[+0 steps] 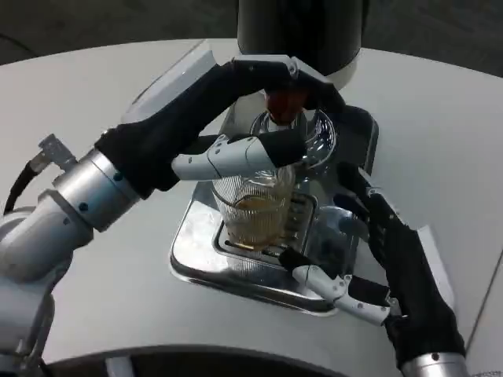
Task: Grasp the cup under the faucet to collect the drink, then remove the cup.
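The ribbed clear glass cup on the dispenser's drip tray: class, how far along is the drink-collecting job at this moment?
Done: the ribbed clear glass cup stands on the shiny metal drip tray under the red faucet and holds some amber drink.

In hand: the left hand reaches over the faucet, apparently working it. The right hand lies beside the cup, fingers spread, not gripping.

Left: finish filling, then lift the cup away.

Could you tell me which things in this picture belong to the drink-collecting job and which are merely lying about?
Belonging to the job:
- ribbed glass cup, partly filled with amber drink
- faucet above it
- shiny drip tray under the cup
- dark dispenser body
- left hand, reaching over the faucet and cup
- right hand, beside the tray

Lying about:
- white table only
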Robot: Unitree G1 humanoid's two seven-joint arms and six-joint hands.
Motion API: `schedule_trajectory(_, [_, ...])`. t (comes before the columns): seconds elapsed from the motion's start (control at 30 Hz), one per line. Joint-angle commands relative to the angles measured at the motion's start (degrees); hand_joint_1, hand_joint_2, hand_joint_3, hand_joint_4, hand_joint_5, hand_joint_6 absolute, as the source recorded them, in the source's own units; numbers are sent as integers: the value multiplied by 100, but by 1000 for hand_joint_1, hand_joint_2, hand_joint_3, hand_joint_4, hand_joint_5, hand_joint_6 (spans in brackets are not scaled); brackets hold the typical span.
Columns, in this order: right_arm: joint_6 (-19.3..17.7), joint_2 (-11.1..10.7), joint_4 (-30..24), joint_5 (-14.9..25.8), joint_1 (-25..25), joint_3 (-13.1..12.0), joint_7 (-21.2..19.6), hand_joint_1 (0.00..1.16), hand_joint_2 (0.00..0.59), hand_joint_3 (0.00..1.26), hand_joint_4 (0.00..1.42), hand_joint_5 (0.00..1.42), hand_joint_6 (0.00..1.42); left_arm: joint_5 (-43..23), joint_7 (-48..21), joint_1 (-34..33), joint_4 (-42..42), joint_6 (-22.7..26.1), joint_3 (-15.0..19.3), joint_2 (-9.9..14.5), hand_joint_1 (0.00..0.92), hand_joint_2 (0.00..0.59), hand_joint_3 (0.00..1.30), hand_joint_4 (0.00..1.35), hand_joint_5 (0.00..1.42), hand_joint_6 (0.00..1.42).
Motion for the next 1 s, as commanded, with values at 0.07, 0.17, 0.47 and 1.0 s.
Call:
schedule_trajectory(0.07, [-150,60,205,0,-157,57,-117,918,151,144,116,173,227,209,-68,65,194,-10,-144,60,0,56,521,389,392,239])
schedule_trajectory(0.17, [-165,72,332,-7,-244,102,-129,920,150,134,108,170,217,223,-45,50,234,-27,-166,53,0,56,521,389,392,239])
schedule_trajectory(0.47, [-201,79,774,-22,-566,223,-107,909,139,94,84,134,188,247,12,5,318,-60,-227,59,0,56,521,389,392,239])
schedule_trajectory(1.0, [-184,120,1090,22,-839,227,-148,882,143,72,63,98,166,349,25,-34,454,-320,-279,107,0,56,528,403,395,239])
